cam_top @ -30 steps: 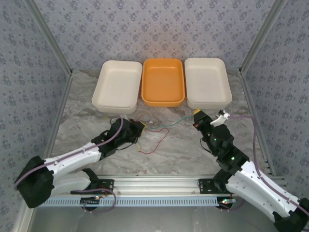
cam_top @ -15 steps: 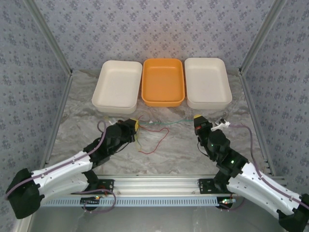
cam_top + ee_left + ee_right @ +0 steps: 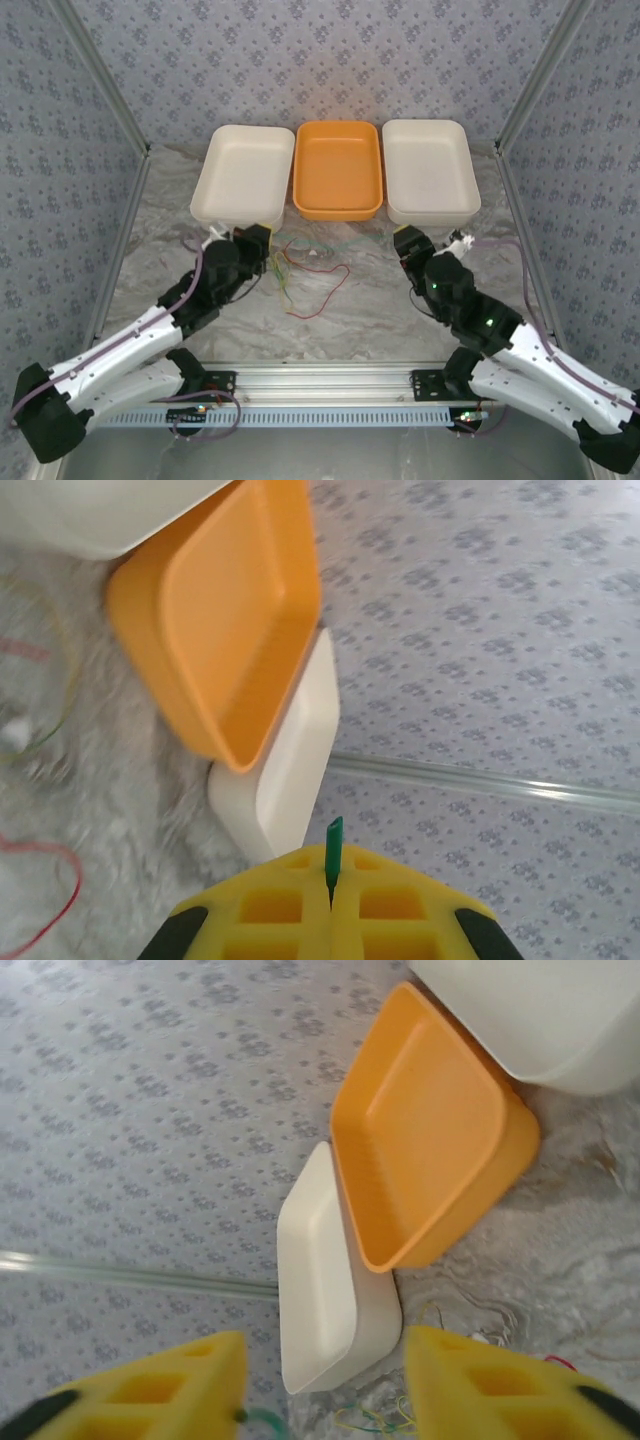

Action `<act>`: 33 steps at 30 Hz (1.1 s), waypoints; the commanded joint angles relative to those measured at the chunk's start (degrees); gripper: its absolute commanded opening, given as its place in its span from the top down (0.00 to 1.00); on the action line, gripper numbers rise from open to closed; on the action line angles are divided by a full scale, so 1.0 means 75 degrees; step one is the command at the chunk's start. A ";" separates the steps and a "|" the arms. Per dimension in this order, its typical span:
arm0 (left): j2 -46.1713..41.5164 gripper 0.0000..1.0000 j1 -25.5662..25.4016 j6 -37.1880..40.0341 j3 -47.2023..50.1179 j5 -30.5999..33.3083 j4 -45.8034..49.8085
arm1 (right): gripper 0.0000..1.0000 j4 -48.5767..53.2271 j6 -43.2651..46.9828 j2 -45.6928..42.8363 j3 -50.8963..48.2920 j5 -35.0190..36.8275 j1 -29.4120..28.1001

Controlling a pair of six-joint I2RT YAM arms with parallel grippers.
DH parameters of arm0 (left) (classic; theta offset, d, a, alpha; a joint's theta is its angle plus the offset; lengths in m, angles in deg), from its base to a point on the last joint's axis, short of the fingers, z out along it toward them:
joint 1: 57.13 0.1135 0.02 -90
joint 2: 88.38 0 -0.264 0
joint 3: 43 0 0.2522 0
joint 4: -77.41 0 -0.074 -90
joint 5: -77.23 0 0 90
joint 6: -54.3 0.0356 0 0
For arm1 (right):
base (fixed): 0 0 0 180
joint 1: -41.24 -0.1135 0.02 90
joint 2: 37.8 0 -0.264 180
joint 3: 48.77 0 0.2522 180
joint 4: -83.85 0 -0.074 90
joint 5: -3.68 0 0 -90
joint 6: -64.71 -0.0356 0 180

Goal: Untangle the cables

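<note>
Just before the near rim of the orange tray [image 3: 337,213], with bare bench [image 3: 385,310] toward the arm bases, the cables [image 3: 287,268] lie as thin red, green and yellow loops. Left claw [image 3: 332,878] pinches a green cable [image 3: 334,836]; right claw [image 3: 325,1380] stands parted.

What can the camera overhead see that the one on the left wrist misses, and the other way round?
Overhead: the wider scene, with the right claw, the metal rail and the loose tangle of cables between the arms. Left wrist: a close look at the left claw, shut on the tip of a dark green cable. Both: the orange tray, the cream tray to its right, and the red cable on the marble table.
</note>
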 commanded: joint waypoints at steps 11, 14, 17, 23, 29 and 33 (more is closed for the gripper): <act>-0.0590 1.00 0.2048 0.2238 -0.0389 0.0244 0.0574 | 0.39 0.2068 0.3740 -0.0523 0.1925 -0.0569 0.0045; -0.0611 1.00 0.2577 0.1872 -0.0463 0.1040 0.0925 | 0.39 0.2013 0.3883 -0.0530 0.1828 -0.0857 0.0045; -0.0158 1.00 0.3041 0.1639 -0.1083 0.1803 0.1899 | 0.39 0.1935 0.3912 -0.0430 0.1688 -0.1073 0.0034; 0.1738 1.00 0.3997 0.0275 -0.2519 0.2324 0.3564 | 0.39 0.1799 0.4005 -0.0262 0.1562 -0.1141 0.0033; 0.4052 1.00 0.4285 -0.0078 -0.4648 0.2463 0.4910 | 0.38 0.1810 0.4136 -0.0227 0.1498 -0.1115 0.0045; 0.5316 1.00 0.4285 -0.0389 -0.5655 0.2781 0.5821 | 0.38 0.1901 0.4119 -0.0260 0.1439 -0.0996 0.0063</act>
